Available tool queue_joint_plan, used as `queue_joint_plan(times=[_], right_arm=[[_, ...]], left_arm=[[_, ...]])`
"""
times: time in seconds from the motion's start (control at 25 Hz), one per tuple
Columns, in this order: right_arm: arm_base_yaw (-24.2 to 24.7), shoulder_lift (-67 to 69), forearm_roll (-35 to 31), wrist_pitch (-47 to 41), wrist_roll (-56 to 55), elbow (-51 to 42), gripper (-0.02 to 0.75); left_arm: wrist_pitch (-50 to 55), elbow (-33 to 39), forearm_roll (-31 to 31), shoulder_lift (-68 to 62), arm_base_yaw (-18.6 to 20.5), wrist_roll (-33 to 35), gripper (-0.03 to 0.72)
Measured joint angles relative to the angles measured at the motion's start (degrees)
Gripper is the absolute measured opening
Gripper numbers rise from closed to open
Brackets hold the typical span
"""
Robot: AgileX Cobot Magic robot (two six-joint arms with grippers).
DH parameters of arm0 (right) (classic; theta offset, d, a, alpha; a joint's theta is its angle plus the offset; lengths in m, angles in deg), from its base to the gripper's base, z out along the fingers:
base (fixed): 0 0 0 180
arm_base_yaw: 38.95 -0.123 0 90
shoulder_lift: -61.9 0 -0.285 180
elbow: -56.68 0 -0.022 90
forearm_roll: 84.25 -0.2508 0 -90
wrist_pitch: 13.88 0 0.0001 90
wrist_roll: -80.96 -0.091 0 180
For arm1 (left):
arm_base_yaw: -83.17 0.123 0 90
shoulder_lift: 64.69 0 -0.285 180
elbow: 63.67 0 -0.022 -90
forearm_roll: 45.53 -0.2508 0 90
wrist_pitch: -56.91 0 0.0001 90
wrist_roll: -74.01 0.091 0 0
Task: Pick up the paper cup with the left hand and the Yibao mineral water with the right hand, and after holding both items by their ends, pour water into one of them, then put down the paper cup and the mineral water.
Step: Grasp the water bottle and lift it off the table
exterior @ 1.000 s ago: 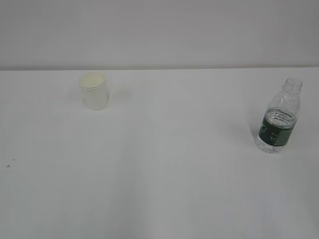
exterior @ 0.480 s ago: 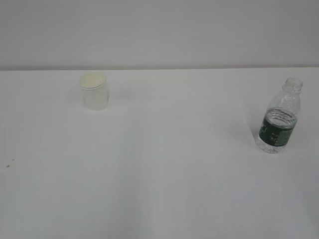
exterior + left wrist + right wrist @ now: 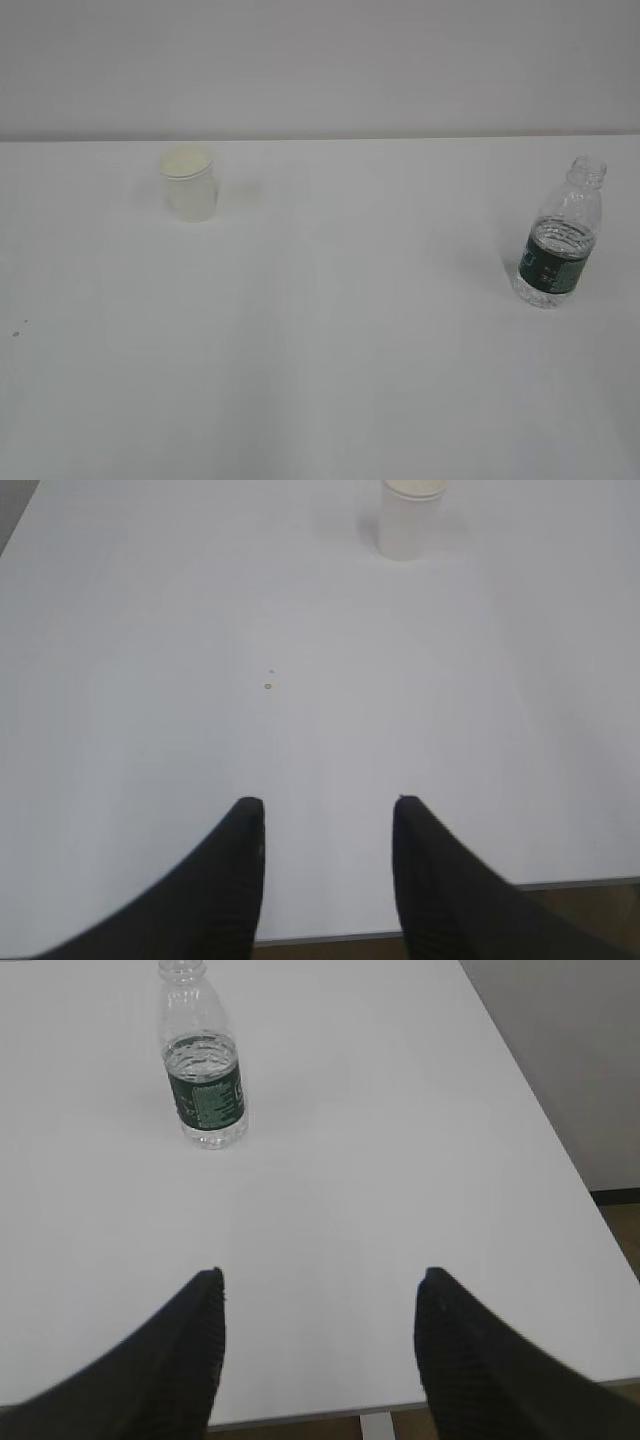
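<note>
White surface spans the scene, backed by a plain pale wall. The paper cup stands upright at far left; the Yibao mineral water stands upright at right — well apart. Left end effector hangs over the near edge, jaws spread, empty, the cup far ahead. Right end effector — jaws spread wider, empty, the bottle ahead-left.

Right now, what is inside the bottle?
The bottle holds clear water up to about the label's top edge. Behind the green label the contents are hidden.
</note>
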Motion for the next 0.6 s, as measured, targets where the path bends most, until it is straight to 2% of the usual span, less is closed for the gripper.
queue_joint_plan(times=[0.24, 0.44, 0.6], right_arm=[[0.0, 0.0, -1.1, 4.9, 0.0, 2.0, 0.459], [0.0, 0.4, -2.4, 11.0, 0.0, 2.3, 0.459], [0.0, 4.7, -3.8, 19.3, 0.0, 2.3, 0.459]], left_arm=[[-2.4, -0.5, 0.1, 0.0, 0.0, 0.0, 0.293], [-19.2, -2.1, 3.4, 0.0, 0.0, 0.0, 0.293], [-25.1, -2.1, 3.5, -1.9, 0.0, 0.0, 0.293]])
